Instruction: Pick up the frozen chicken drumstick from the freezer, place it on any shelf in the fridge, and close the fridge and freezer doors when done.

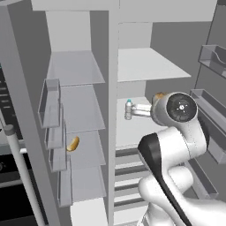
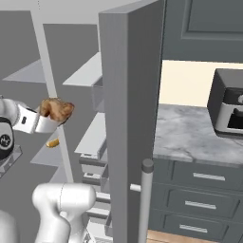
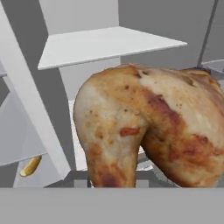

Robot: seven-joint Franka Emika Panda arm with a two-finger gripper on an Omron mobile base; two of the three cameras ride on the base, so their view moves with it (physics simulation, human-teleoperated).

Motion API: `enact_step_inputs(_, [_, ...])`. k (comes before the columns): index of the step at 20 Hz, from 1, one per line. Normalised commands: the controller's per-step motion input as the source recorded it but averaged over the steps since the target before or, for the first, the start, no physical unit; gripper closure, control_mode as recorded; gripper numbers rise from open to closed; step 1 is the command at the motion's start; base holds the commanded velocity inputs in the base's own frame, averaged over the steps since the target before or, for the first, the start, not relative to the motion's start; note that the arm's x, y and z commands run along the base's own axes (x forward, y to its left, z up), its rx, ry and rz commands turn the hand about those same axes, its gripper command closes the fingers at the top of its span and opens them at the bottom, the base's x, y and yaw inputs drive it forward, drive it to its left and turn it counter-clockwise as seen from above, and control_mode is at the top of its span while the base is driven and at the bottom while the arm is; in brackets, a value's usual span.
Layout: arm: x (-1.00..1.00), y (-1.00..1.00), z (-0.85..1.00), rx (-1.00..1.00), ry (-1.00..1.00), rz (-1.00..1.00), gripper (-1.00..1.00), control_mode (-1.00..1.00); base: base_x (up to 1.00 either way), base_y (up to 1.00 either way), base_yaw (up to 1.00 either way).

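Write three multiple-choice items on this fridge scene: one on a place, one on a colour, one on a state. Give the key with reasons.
1. Where is the chicken drumstick?
A. on a freezer shelf
B. in the tool, in front of the fridge shelves
C. on the counter

2. What colour is the small item on the freezer shelf?
A. yellow-orange
B. blue
C. green

3. How do the fridge and freezer doors stand?
A. both shut
B. both open
C. cannot tell

Key: 1 B, the drumstick hangs off the shelves at the tool's end; 2 A, it shows yellow-orange; 3 B, both sets of shelves lie exposed.
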Motion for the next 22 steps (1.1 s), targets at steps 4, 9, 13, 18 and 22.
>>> enact_step_inputs(4, [0.02, -0.73, 0.57, 0.00, -0.09, -0.05, 1.00, -1.00, 0.00, 0.00, 0.00])
enact_step_inputs(9, [0.32, -0.47, 0.57, 0.00, -0.05, 0.00, 1.00, -1.00, 0.00, 0.00, 0.00])
enact_step_inputs(13, [0.90, -0.15, 0.29, 0.00, 0.00, 0.01, 1.00, -1.00, 0.00, 0.00, 0.00])
enact_step_inputs(18, [0.97, -0.23, 0.00, 0.05, 0.00, 0.08, 1.00, -1.00, 0.00, 0.00, 0.00])
enact_step_inputs(22, [0.93, -0.20, 0.00, 0.04, 0.00, 0.10, 1.00, -1.00, 0.00, 0.00, 0.00])
